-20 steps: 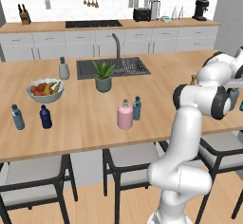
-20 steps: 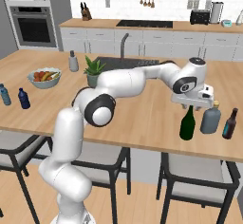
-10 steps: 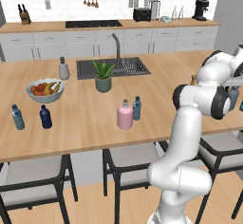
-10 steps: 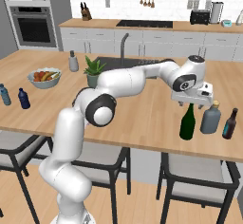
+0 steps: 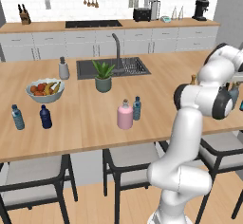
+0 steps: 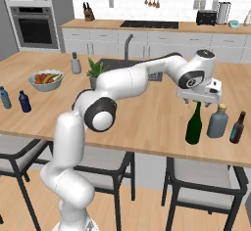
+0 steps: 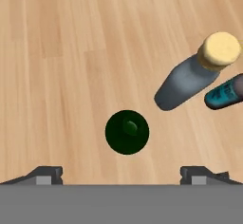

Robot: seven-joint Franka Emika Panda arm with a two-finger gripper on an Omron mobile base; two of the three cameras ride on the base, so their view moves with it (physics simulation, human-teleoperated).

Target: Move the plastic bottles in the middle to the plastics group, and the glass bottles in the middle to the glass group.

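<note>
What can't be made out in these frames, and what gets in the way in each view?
- Left base view: the grey-blue bottle and the things beside it are mostly hidden behind the arm.
- Hand view: the green wine bottle shows from straight above, so its height and label cannot be judged.
- Right base view: the tips of the open tool are too small to make out.
- Left base view: the pale-blue water bottle is partly hidden by the pink bottle.

Wooden island (grey cabinets behind)
</note>
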